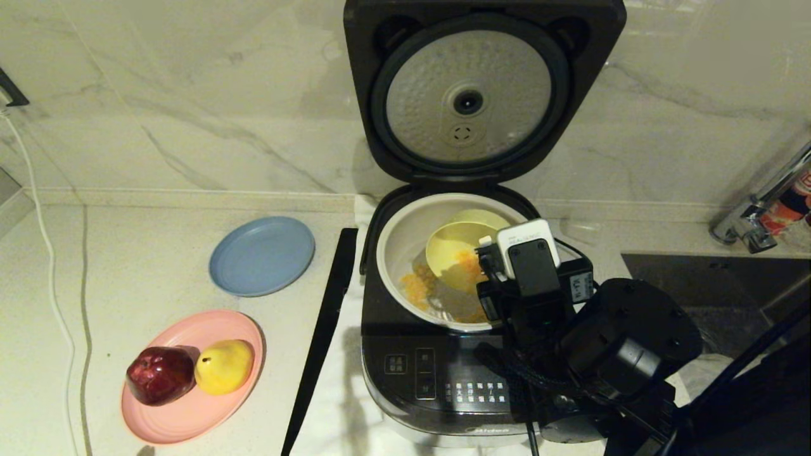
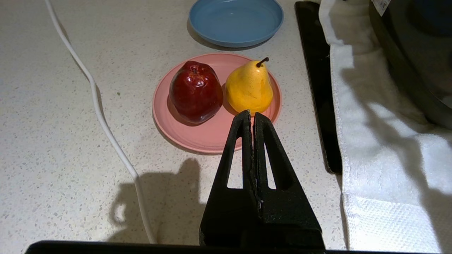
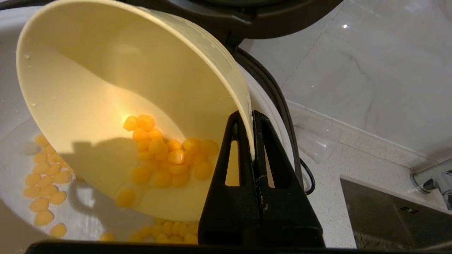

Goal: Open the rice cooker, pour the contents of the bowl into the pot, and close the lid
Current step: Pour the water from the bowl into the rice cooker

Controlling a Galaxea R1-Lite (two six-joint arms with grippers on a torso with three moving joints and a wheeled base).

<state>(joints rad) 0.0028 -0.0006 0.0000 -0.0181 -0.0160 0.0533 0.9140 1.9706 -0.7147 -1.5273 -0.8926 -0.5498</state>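
The dark rice cooker (image 1: 431, 380) stands with its lid (image 1: 481, 95) raised upright, the dimpled silver plate facing me. Inside it sits the cream-white pot (image 1: 396, 244). My right gripper (image 3: 251, 116) is shut on the rim of the pale yellow bowl (image 3: 106, 88), which hangs tilted over the pot (image 3: 10, 176) in the right wrist view. In the head view the bowl (image 1: 453, 250) leans toward the pot's left side. Some yellow kernels (image 3: 162, 151) cling inside the bowl; others (image 3: 42, 190) lie on the pot's floor (image 1: 415, 285). My left gripper (image 2: 251, 113) is shut and empty, over the counter near the pink plate.
A pink plate (image 1: 184, 418) holds a red apple (image 1: 159, 373) and a yellow pear (image 1: 223, 365). A blue plate (image 1: 261, 254) lies behind it. A black strip (image 1: 320, 335) and a white towel (image 2: 370, 141) lie beside the cooker. A white cable (image 1: 44, 253) runs at left; a sink (image 1: 716, 297) and tap (image 1: 754, 218) at right.
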